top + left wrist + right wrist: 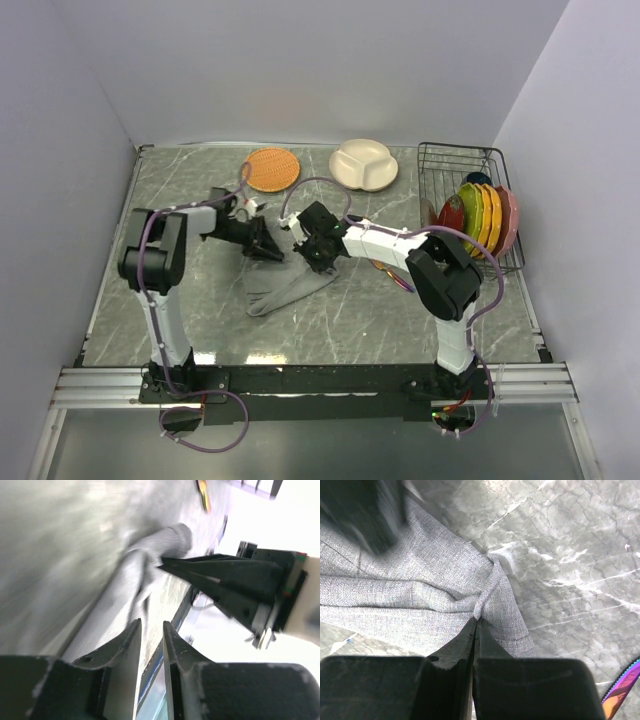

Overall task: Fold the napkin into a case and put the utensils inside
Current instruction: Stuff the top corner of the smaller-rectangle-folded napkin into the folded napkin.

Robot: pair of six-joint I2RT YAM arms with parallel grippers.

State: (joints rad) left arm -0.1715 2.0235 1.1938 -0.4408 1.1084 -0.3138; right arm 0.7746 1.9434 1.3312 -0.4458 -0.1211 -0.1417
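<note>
The grey napkin lies crumpled in a long strip on the marble table, between both arms. My right gripper sits at its upper right end, shut on a pinched ridge of the napkin; in the right wrist view the jaws meet on that fold. My left gripper hovers just left of it, open, with nothing between its fingers. The napkin stretches away below them, towards the right gripper. The iridescent purple knife lies right of the cloth. The utensils are partly hidden under the right arm.
A round orange woven mat and a cream divided plate lie at the back of the table. A black wire rack at the back right holds several coloured plates on edge. White walls enclose three sides.
</note>
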